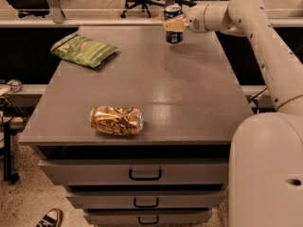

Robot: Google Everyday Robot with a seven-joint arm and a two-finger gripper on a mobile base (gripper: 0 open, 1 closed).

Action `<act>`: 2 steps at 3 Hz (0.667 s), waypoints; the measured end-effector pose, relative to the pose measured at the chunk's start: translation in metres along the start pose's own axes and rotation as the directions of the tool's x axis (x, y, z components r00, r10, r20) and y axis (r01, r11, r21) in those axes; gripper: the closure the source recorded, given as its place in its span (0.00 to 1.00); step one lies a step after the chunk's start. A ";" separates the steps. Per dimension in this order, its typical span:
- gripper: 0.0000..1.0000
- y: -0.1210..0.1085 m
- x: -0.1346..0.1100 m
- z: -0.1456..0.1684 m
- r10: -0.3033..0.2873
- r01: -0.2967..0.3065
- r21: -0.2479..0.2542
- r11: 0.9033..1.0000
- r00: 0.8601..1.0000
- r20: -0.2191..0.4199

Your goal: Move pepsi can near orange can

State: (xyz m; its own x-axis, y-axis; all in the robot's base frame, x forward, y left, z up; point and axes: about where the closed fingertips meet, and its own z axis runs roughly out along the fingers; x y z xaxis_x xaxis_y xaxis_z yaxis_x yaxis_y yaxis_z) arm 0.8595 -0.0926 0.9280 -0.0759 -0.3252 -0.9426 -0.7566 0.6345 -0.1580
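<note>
1. Hand is at the far edge of the bench, right of centre. The arm reaches in from the right.
2. Hand is clamped round the middle of the pepsi can, fingers across the label. Can is upright, silver top showing above the hand. A mid-body grip likely keeps it from tipping in transit.
3. Cannot tell whether the can's base touches the bench or is just clear of it.
4. Orange can lies on its side near the front edge, left of centre and well apart from the pepsi can.
5. Green snack bag lies flat at far left, off the direct line between the cans.
6. Judgement: grasp made, carry toward the near left remains. Set down beside the orange can without nudging it, since it could roll.
</note>
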 end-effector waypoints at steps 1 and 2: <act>1.00 0.011 -0.002 0.003 0.009 -0.009 -0.016 1.000 1.000 0.018; 1.00 0.031 -0.038 -0.026 -0.028 0.028 0.002 1.000 0.996 0.087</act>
State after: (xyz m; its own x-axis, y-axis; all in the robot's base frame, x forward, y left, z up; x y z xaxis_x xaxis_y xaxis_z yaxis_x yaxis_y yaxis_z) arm 0.8220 -0.0785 0.9669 0.0024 -0.2803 -0.9599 -0.7574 0.6263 -0.1847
